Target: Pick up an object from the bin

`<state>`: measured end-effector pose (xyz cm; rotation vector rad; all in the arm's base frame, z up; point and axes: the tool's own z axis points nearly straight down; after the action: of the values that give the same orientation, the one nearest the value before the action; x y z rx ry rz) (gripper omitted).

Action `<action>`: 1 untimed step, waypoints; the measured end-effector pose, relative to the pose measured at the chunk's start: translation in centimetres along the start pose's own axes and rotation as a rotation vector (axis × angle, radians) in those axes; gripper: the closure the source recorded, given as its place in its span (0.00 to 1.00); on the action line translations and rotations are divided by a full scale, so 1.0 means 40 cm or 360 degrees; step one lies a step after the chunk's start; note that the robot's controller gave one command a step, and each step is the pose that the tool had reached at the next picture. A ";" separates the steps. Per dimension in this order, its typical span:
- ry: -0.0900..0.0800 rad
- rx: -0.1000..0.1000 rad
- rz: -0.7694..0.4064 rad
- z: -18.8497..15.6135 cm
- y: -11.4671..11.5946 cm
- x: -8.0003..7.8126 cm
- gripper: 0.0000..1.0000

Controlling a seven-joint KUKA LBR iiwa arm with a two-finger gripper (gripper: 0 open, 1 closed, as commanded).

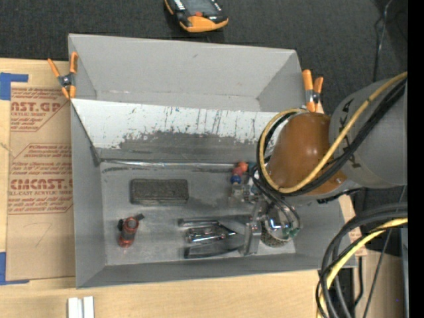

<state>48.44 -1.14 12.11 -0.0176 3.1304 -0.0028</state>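
Grey metal bin, viewed from above; three items can be seen in it, well apart and not heaped. Reference item: a flat dark grey rectangular block, lying with its long side across the view in the left half of the floor. Below and to the left of the block, near the bin's left wall, lies a small red-and-black object. Below and to the right of the block is a chrome metal item, roughly parallel to the block. It is between the gripper's two fingers; its exact kind cannot be determined. Level with the block's top edge and well to its right sit small blue and orange fittings on the robot's hand. The arm enters from the right, its wrist carrying a rounded orange-brown cover ringed by yellow-and-black cables. The hand is low in the bin, to the right of the block and below it, its fingers reaching left on either side of the chrome item. Whether the hand is open or closed on the item cannot be told, as wrist hardware and shadow obscure it. No item can be confirmed in its hold, and contact with the chrome item cannot be confirmed.
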 end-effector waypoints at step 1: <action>0.0030 0.0001 0.0496 0.055 0.008 0.011 0.00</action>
<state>48.02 -0.83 9.90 0.4712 3.1134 -0.0010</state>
